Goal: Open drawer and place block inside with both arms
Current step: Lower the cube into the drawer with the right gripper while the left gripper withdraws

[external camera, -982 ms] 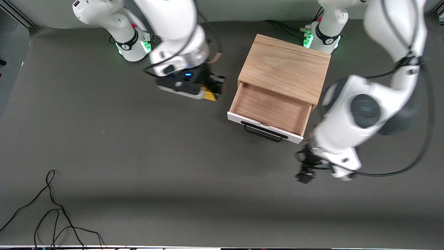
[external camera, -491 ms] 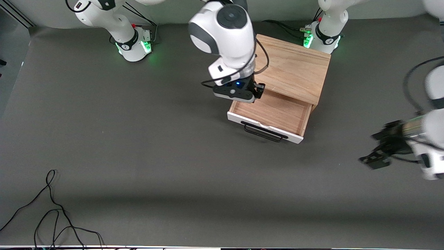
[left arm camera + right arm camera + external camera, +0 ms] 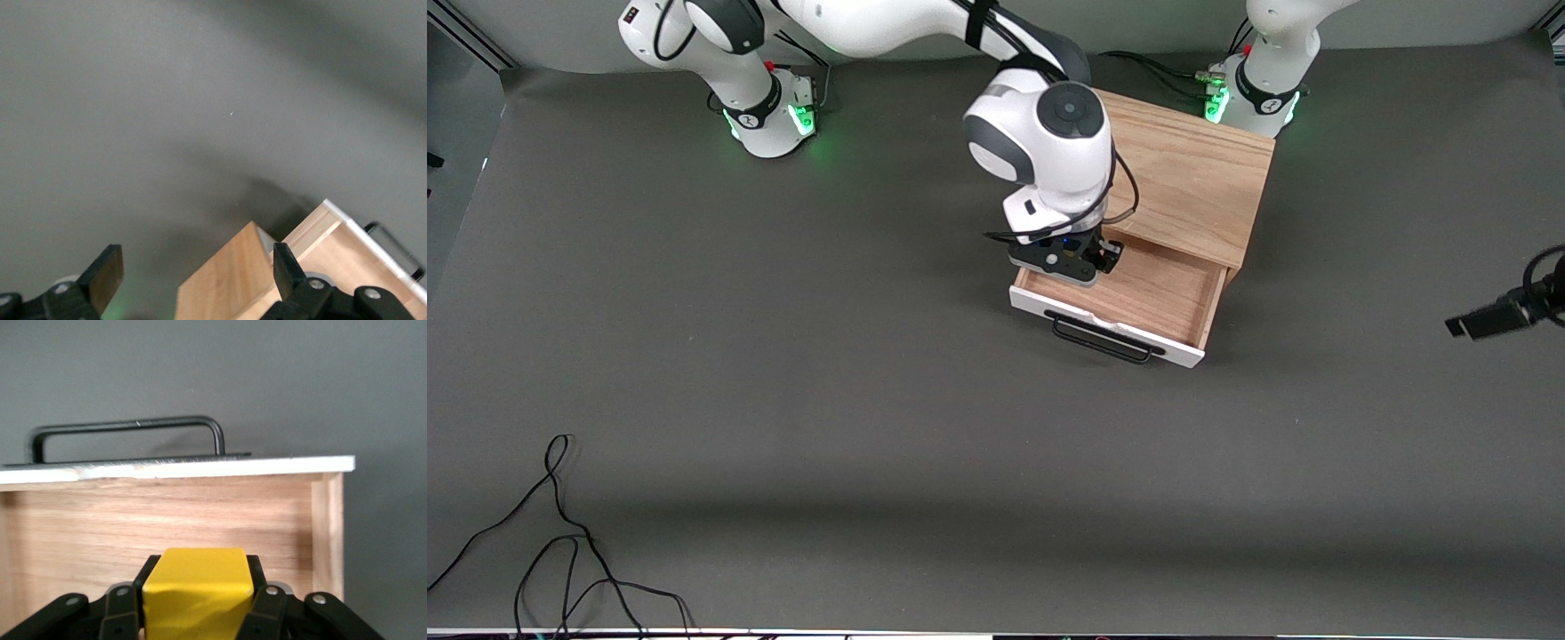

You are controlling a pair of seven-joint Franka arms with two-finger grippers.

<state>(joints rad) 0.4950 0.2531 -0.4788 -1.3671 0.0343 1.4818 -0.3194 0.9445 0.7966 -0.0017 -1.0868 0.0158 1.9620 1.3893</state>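
Dark grey tabletop (image 3: 889,382) lies wide and bare toward the front camera, with loose black cables (image 3: 560,542) at its near corner by the right arm's end. The drawer (image 3: 1138,298) stands open from its wooden box (image 3: 1183,178). Right end effector (image 3: 1069,264) hangs over the drawer's interior, clamped on the yellow block (image 3: 198,593). Left end effector (image 3: 193,275) is over bare tabletop at its own end, fingers apart.
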